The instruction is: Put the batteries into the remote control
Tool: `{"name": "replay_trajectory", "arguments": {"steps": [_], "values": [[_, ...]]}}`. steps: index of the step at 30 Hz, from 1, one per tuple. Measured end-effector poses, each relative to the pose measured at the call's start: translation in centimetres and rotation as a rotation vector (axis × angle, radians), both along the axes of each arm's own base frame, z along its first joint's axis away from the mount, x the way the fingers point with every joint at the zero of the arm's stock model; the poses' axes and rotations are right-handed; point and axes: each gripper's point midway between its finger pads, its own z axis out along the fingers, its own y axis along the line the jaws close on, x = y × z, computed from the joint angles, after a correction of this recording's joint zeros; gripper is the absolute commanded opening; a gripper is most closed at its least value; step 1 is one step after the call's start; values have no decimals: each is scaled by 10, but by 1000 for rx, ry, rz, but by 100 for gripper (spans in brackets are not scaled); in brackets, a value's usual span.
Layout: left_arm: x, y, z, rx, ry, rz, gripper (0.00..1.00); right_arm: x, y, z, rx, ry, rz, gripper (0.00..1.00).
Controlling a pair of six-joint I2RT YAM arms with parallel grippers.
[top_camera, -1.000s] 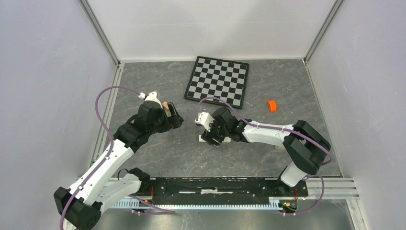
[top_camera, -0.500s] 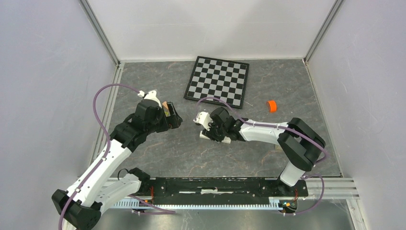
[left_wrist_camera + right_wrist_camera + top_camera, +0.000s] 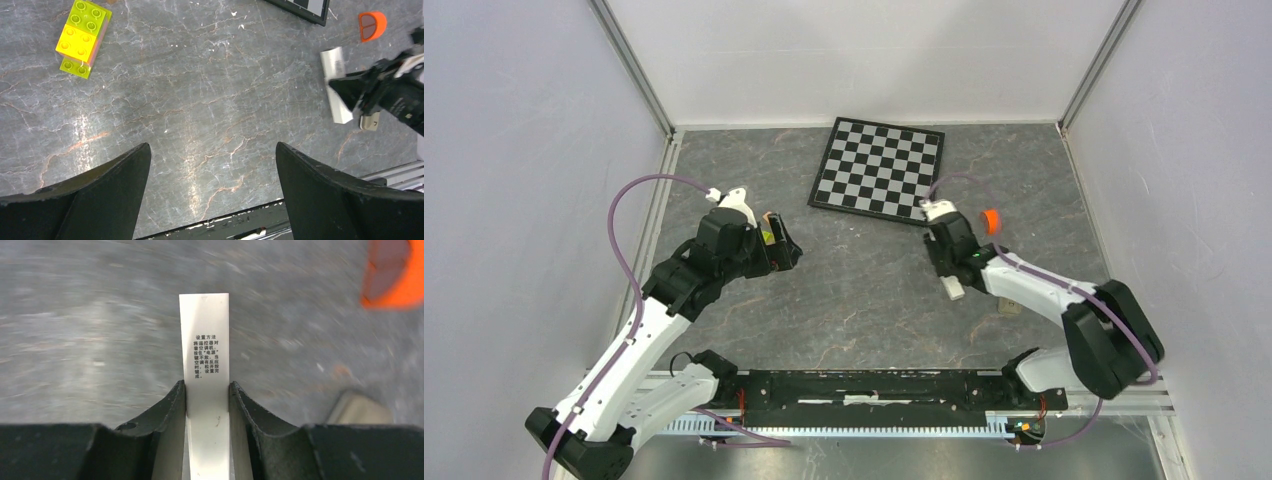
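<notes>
My right fingers [image 3: 172,407] are closed tight on the remote control [image 3: 205,350], one against each long edge. Its pale back, with a block of printed text, faces up, and about half of its length juts out ahead of them. Ahead and to their right sits an orange cap [image 3: 392,275]. Just off the right fingertip a small beige piece [image 3: 360,410] lies on the bench [image 3: 75,315]. My left fingers [image 3: 110,185] are spread wide over the bench with nothing between them. The yellow-green bricks [image 3: 82,37] lie ahead to their left.
</notes>
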Motion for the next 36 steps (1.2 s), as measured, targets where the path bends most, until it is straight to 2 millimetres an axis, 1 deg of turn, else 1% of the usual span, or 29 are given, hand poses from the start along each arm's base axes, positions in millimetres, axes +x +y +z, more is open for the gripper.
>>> {"name": "replay_trajectory", "arguments": {"steps": [2,4,5,6,8,10,11,13,14,16,18,19,21,23,27,29,30,33,36], "values": [[-1,1,-1,4,7,0,100,-4,-29,-3,6,-2,-121,33],[-2,1,-2,5,8,0,100,-12,-49,-12,6,20,-205,37],[-2,1,-2,5,9,0,100,-17,-55,-18,2,37,-232,40],[-2,1,-2,5,10,0,100,-20,-59,-22,6,46,-256,46],[-4,2,-1,7,12,0,100,-20,-61,-22,25,42,-287,65],[-7,4,1,6,11,1,100,-24,-65,-26,28,54,-309,77],[-8,5,2,7,11,1,100,-25,-67,-28,31,58,-322,81],[-12,8,8,6,6,4,100,-27,-69,-23,46,42,-331,84],[-14,10,12,5,-2,7,100,-27,-69,-19,57,28,-332,84],[-19,14,21,0,-20,14,100,-25,-68,-3,89,-19,-330,86],[-24,20,32,-5,-49,26,100,-22,-67,19,134,-86,-327,87],[-28,24,38,-11,-66,31,100,-21,-67,25,141,-102,-328,87],[-35,31,51,-20,-102,45,100,-20,-69,56,190,-194,-333,87],[-43,39,65,-34,-140,57,100,-21,-76,88,228,-285,-349,89],[-61,58,89,-47,-212,95,100,-36,-99,165,317,-516,-404,90],[-69,69,103,-48,-244,119,100,-53,-116,207,366,-654,-434,90],[-72,72,109,-49,-256,128,100,-62,-125,225,387,-717,-453,90],[-81,85,129,-52,-301,163,100,-101,-162,279,451,-915,-536,90],[-91,99,144,-49,-352,189,100,-140,-198,318,491,-1056,-634,90]]}}
